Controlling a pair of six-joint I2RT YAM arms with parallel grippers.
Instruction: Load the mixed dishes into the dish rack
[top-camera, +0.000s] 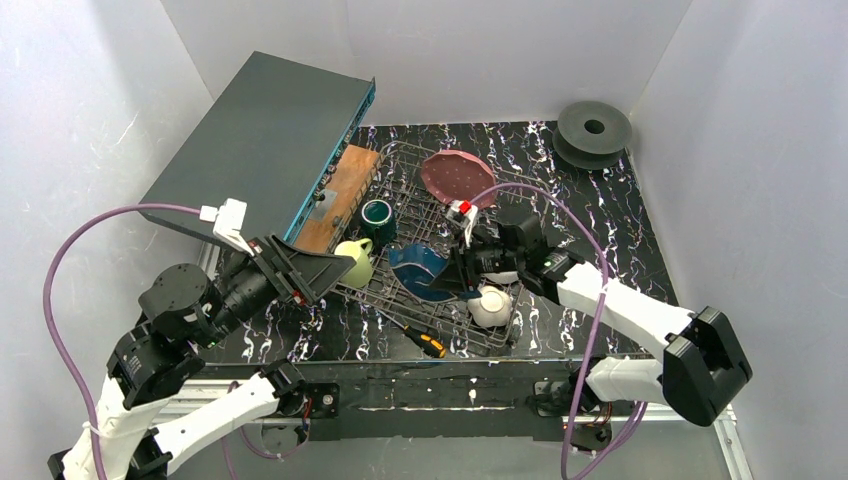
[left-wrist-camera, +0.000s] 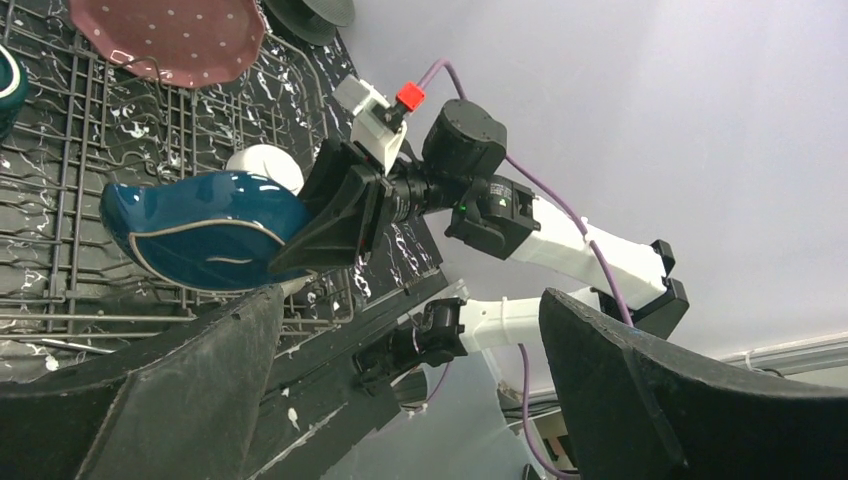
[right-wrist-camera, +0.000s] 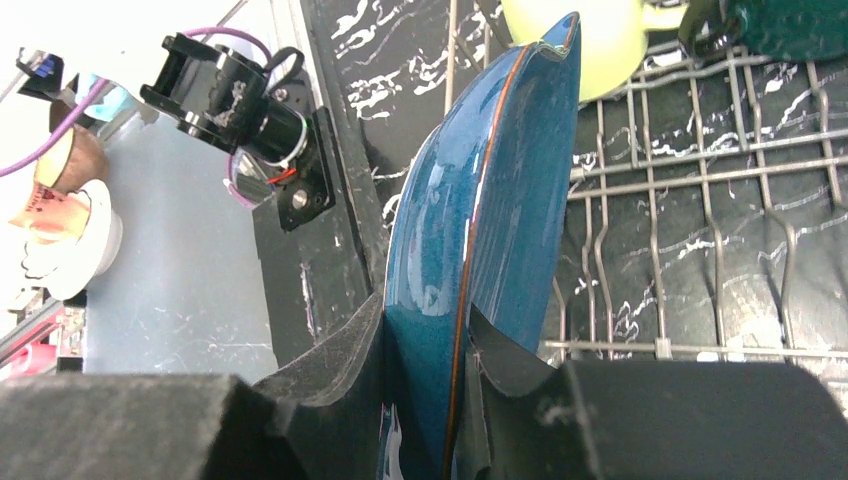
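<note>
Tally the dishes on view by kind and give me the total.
Mugs: 2, the dark green mug and the pale yellow-green mug
Plates: 1, the pink speckled plate
Squarish dishes: 1, the blue dish
White bowls or cups: 1 clearly seen, the white vessel, and 1 partly hidden
Total: at least 6

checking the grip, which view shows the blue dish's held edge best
Right wrist: the blue squarish dish stands on edge, its rim pinched in the right tool. Left wrist shows its broad face in front of the dish rack; top external shows it small, partly hidden by the arm.
</note>
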